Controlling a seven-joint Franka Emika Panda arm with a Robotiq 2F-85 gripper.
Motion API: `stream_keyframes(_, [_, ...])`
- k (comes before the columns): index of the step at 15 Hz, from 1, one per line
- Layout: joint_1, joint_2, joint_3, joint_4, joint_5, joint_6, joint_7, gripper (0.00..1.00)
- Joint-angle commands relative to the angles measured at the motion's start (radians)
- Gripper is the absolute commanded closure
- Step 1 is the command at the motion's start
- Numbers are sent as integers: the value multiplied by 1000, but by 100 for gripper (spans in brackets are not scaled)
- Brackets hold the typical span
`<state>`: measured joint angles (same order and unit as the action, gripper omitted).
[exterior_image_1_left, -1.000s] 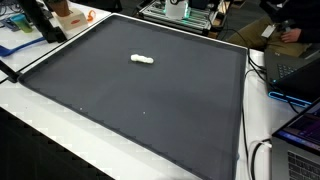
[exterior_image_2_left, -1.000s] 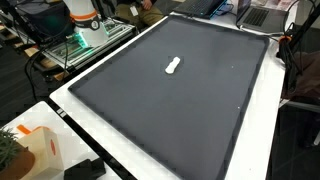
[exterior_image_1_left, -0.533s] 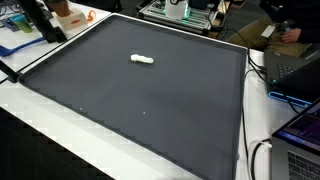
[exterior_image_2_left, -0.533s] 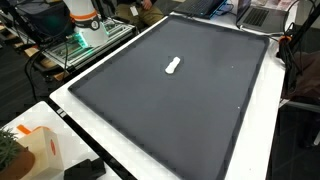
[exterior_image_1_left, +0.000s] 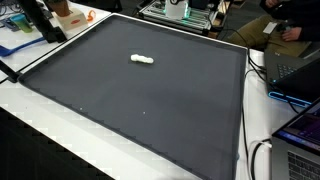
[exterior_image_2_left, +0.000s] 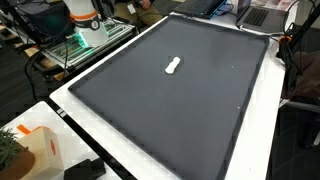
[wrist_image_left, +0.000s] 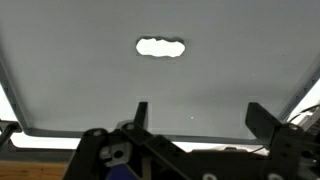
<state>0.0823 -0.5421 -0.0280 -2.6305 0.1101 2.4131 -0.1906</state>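
Dark mat (exterior_image_1_left: 150, 110), flanked by a laptop (exterior_image_1_left: 298, 140), bears a white piece (wrist_image_left: 161, 47) before the released gripper (wrist_image_left: 196, 106).

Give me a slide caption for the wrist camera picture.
Open gripper poised over a dark mat, with a small white lumpy object lying on the mat ahead of it.

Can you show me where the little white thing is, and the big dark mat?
little white thing (wrist_image_left: 161, 47): wrist view, on its middle.
big dark mat (exterior_image_1_left: 150, 110): in an exterior view, on a bare patch near its centre.
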Motion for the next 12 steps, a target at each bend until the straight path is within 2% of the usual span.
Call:
stream_keyframes(1, [-20,59,28,-46,-44,129,54,0])
stream_keyframes(4, [-30,78,18,-93,-61,195,57,0])
stream_keyframes(5, [-37,75,9,-114,-64,200,50,0])
stream_keyframes(6, [-16,86,10,-67,-47,165,45,0])
stream_keyframes(12, [-27,88,6,-93,-51,182,45,0])
